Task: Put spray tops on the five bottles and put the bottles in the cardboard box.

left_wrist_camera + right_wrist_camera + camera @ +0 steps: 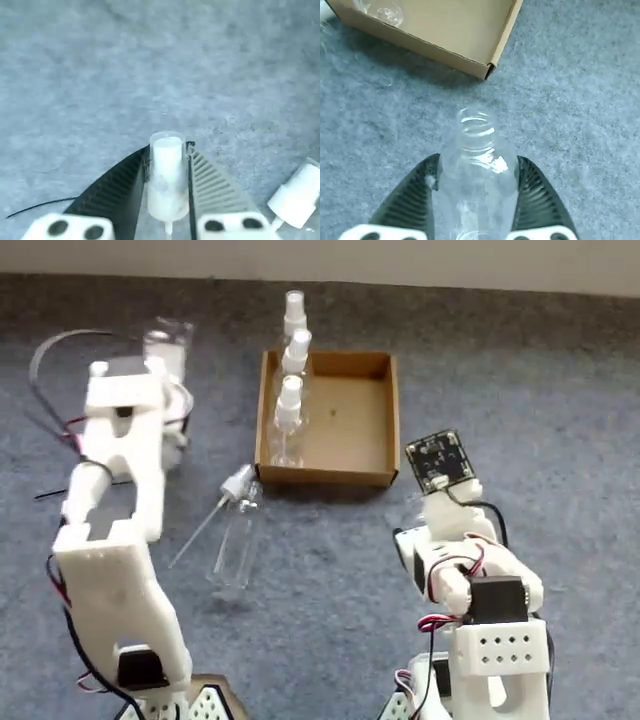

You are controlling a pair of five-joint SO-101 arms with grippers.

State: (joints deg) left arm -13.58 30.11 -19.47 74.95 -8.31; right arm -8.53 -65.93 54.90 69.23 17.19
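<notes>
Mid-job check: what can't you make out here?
High view: the open bottle in the right gripper is hidden under that arm's wrist.
High view: whether the farthest capped bottle stands inside the cardboard box or behind it.
Left wrist view: the tube of the spray top in the left gripper, cut off by the edge.

The table covering point(540, 390) looked like rough, fuzzy grey cloth. The cardboard box point(330, 477) was matt brown paperboard. The bottle point(477, 170) was clear, glossy plastic, the spray top point(166, 175) smooth white plastic, and the arm shells point(115, 570) matt white plastic.
</notes>
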